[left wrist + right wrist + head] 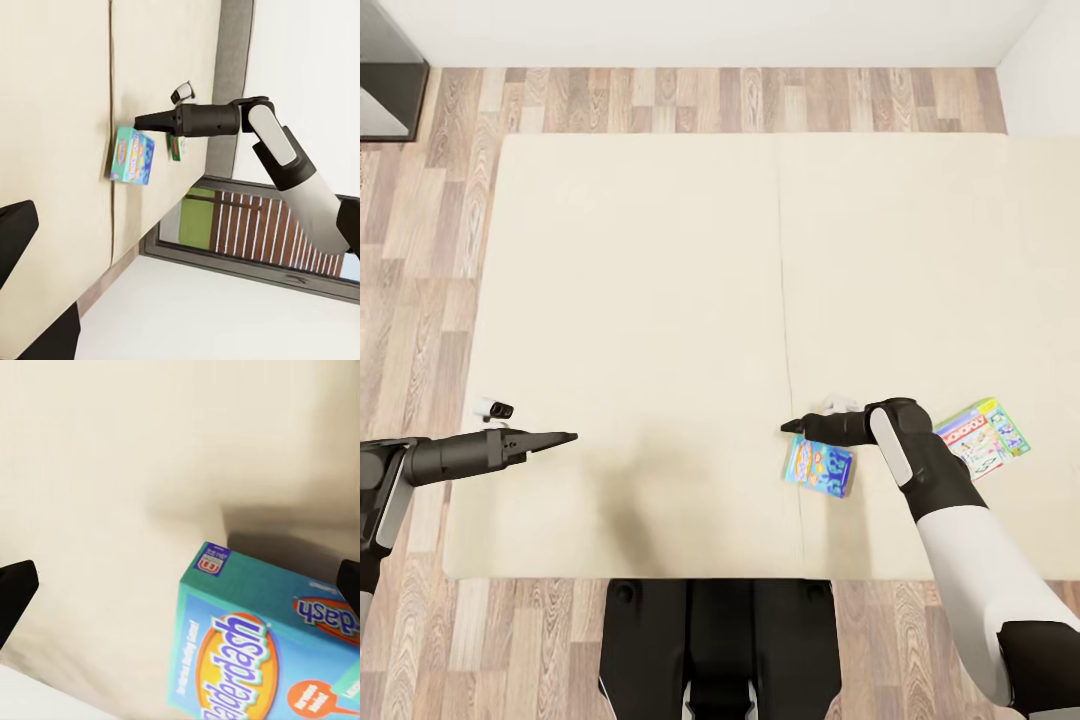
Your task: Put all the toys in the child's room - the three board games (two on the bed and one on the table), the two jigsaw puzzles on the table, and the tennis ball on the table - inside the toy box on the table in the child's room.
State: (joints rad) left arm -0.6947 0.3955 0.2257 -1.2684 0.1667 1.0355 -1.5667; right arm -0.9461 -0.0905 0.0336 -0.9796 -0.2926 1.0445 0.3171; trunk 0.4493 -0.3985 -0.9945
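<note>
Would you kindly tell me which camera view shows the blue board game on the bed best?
The right wrist view: the blue board game is close enough to read its printed logo. The head view shows it whole but small on the bed; the left wrist view shows it small and distant.

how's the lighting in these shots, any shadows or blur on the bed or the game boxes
Head view: flat, even light on the bed; a soft shadow lies near its front edge, and the blue board game and white-and-green board game look sharp. Right wrist view: the blue box is close and slightly soft, with a diffuse shadow beside it. Left wrist view: no glare, and the right end effector is crisp.
</note>
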